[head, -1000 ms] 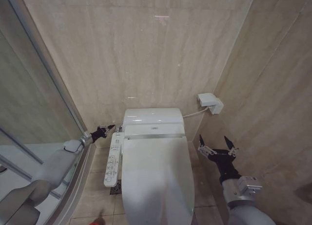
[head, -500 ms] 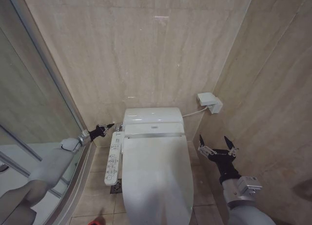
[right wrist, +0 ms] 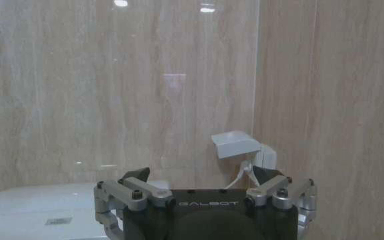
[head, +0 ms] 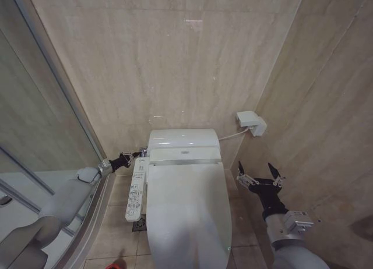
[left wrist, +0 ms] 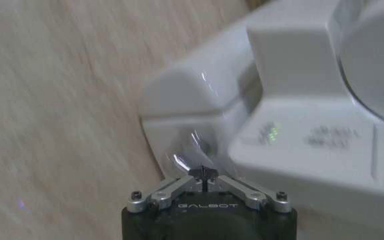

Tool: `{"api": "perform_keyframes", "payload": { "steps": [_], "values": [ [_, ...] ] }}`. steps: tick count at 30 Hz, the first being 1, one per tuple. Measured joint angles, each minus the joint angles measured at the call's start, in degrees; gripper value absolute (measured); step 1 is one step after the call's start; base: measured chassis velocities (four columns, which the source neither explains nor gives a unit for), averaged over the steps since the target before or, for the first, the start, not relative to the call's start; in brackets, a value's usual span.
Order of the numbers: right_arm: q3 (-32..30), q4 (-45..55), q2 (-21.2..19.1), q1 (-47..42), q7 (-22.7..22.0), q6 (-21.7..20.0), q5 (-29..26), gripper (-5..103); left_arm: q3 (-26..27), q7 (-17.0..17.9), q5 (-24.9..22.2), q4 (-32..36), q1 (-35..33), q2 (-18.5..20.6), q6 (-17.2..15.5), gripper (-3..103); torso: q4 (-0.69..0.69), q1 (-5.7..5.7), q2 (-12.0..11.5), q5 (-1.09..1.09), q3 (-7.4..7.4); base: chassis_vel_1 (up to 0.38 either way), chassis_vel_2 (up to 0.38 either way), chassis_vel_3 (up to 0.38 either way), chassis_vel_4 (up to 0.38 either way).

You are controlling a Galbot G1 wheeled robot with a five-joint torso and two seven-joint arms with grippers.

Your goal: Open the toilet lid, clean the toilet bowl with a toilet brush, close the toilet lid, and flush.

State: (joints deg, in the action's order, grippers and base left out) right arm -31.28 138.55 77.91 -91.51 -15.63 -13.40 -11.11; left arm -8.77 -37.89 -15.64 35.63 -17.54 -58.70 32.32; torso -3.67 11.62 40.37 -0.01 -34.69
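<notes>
While the toilet lid (head: 186, 213) lies flat and shut over the bowl, filling the middle of the head view, neither gripper touches it. The right gripper (head: 260, 171) hangs off the lid's right side near the wall, fingers spread wide, with a white wall box (head: 251, 123) up behind it. The left gripper (head: 133, 158) sits at the toilet's back left corner, fingertips pinched together on nothing, right by the rear end of the side control panel (head: 136, 189). A bit of red shows on the floor at the frame's bottom edge.
</notes>
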Motion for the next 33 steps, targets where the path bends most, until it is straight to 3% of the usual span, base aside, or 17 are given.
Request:
{"api": "perform_keyframes", "payload": {
  "steps": [14,23,26,27,28,29,33],
  "values": [
    [0.00,0.00,0.00,0.00,0.00,0.00,0.00,100,-0.78,-0.02,-1.78,-3.02,1.05,-1.68,-1.64,0,0.07,0.01,-0.01,0.03,0.00,0.000,0.000,0.000,0.000],
    [0.00,0.00,0.00,0.00,0.00,0.00,0.00,100,-1.07,2.01,-2.96,-3.21,0.71,-2.90,-2.19,0,0.02,0.01,-0.01,0.02,0.00,0.000,0.000,0.000,0.000],
    [0.00,0.00,0.00,0.00,0.00,0.00,0.00,100,2.02,6.29,-4.45,-0.27,-2.27,-2.37,-3.11,0,-0.08,0.01,-0.01,-0.02,0.00,0.000,0.000,0.000,0.000],
    [0.00,0.00,0.00,0.00,0.00,0.00,0.00,100,2.02,6.29,-4.45,-0.27,-2.27,-2.37,-3.11,0,-0.08,0.01,-0.01,-0.02,0.00,0.000,0.000,0.000,0.000],
    [0.00,-0.01,-0.01,-0.02,0.00,0.00,0.00,100,4.32,9.21,-5.72,1.88,-4.51,-1.91,-3.43,0,-0.12,0.02,-0.01,-0.03,0.00,0.000,0.000,0.000,0.000],
    [0.00,-0.01,-0.01,-0.02,0.00,0.00,0.00,100,4.32,9.21,-5.72,1.88,-4.51,-1.91,-3.43,0,-0.12,0.02,-0.01,-0.03,0.00,0.000,0.000,0.000,0.000],
    [0.00,-0.01,-0.01,0.00,0.00,0.00,0.00,100,12.33,25.59,-8.90,12.04,-12.93,1.01,-2.80,0,-0.05,0.02,-0.02,-0.02,0.00,-0.015,-0.004,-0.004,-0.004]
  ]
}}
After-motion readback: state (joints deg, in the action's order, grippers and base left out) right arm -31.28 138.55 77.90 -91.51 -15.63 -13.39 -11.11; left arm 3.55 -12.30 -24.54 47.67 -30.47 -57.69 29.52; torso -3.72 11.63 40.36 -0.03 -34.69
